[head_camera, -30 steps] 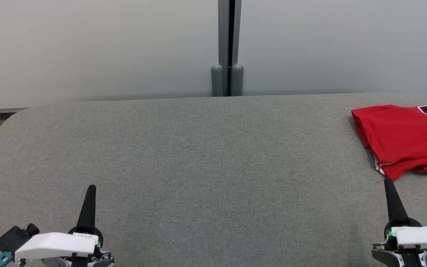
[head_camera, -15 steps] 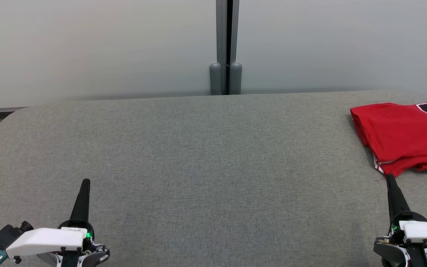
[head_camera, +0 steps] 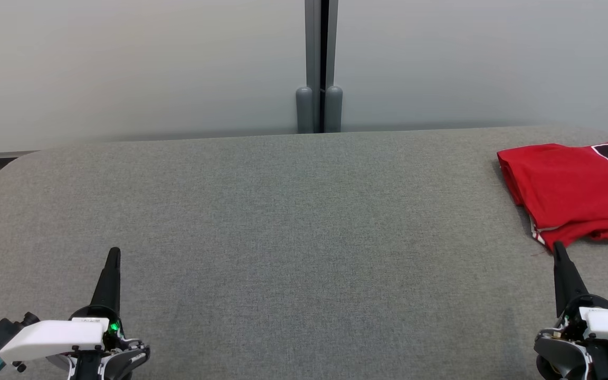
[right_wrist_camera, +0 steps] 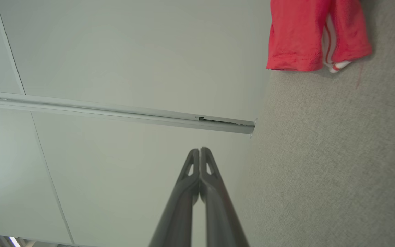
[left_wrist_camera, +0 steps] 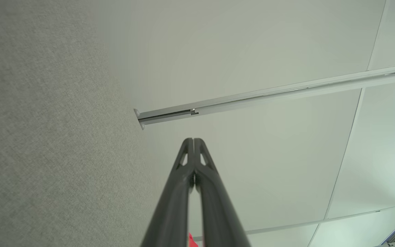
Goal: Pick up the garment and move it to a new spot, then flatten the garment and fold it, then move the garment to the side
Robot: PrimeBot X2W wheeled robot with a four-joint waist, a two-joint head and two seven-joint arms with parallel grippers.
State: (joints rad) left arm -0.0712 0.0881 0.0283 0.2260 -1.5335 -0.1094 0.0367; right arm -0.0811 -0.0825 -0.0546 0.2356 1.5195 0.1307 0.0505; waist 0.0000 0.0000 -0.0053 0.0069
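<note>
At the lower left of the head view, the left gripper (head_camera: pixel 113 253) points up the frame with its two dark fingers pressed together into one spike and nothing between them. The left wrist view shows the same left gripper (left_wrist_camera: pixel 193 140) with its tips meeting. At the lower right, the right gripper (head_camera: pixel 558 247) is closed in the same way and also empty, and its tip lies just at the lowest corner of the garment (head_camera: pixel 573 190). In the right wrist view the right gripper (right_wrist_camera: pixel 199 150) has its fingers touching along their length.

The grey fabric table (head_camera: pixel 304 221) fills the middle of the frame. The garment lies on it at the right edge of the frame and is partly cut off there. It is a bright red jersey folded into a thick, stacked rectangle. It has black numerals outlined in white at its upper right and a striped white trim at its lower left corner. In the right wrist view the garment (right_wrist_camera: pixel 307 34) sits at the upper right.

Behind the table are pale wall panels (head_camera: pixel 124 68), joined at a grey post (head_camera: pixel 319 63).

Compared with a second ago, the whole view has shifted slightly left and up, so the camera has moved. Both grippers sit a little nearer the frame's outer edges, and both are closed as before. The garment keeps its fold.
</note>
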